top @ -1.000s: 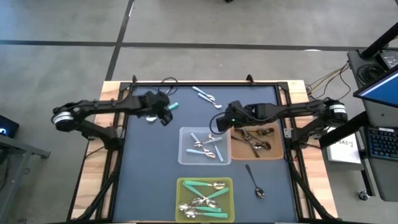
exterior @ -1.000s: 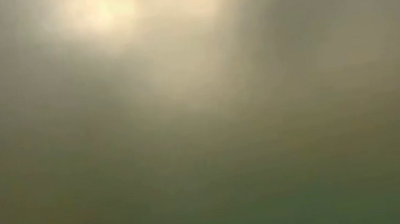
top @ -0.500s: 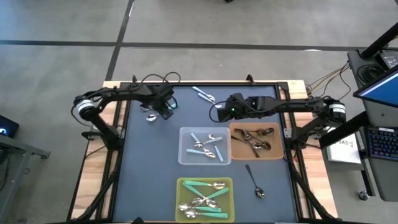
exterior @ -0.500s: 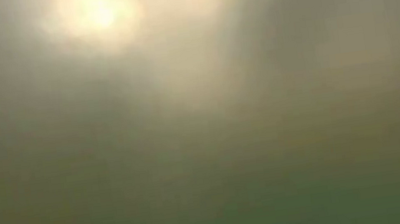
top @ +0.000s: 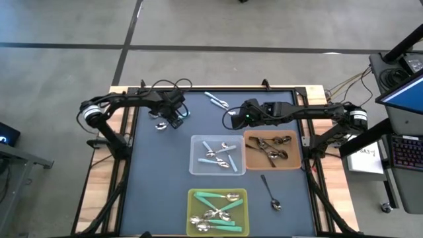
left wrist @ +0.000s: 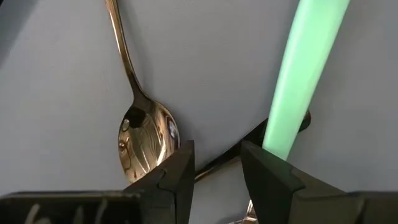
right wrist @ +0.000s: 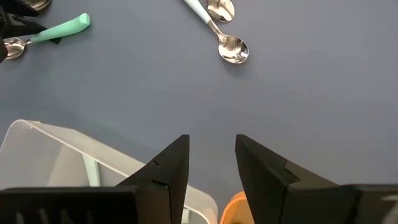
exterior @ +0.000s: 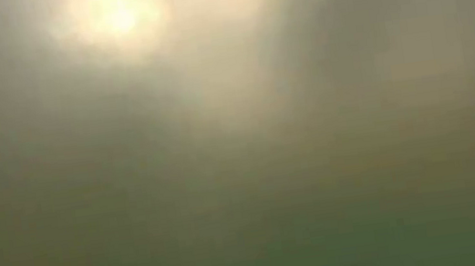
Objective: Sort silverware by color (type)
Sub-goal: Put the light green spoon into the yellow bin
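A teal-handled spoon (top: 184,112) and an all-metal spoon (top: 160,124) lie on the dark mat at the far left. My left gripper (top: 174,119) points down, low over them and open. In the left wrist view the metal spoon's bowl (left wrist: 148,140) lies by one finger, and the teal handle (left wrist: 298,74) runs behind the other. Two light-blue spoons (top: 217,100) lie at the far middle. My right gripper (top: 232,120) hovers open above the mat beside them. A dark spoon (top: 269,192) lies near the right. The low view shows only haze. My left gripper stands with one finger (left wrist: 273,180) right at the lower end of the teal handle (left wrist: 278,140). Whether that finger touches the handle, I cannot tell. The spoon lies across a dark handle.
A clear bin (top: 195,165) with light-blue spoons sits mid-table. A brown bin (top: 295,160) with dark spoons stands to its right. A yellow-green bin (top: 195,196) with teal spoons is at the near edge. Cables lie along the far edge.
My left gripper has sunk toward the teal spoon and tipped more steeply downward, while its arm has swung in from the left. My right gripper has gone from over the clear bin's far corner toward the table's far edge. No spoon has moved.
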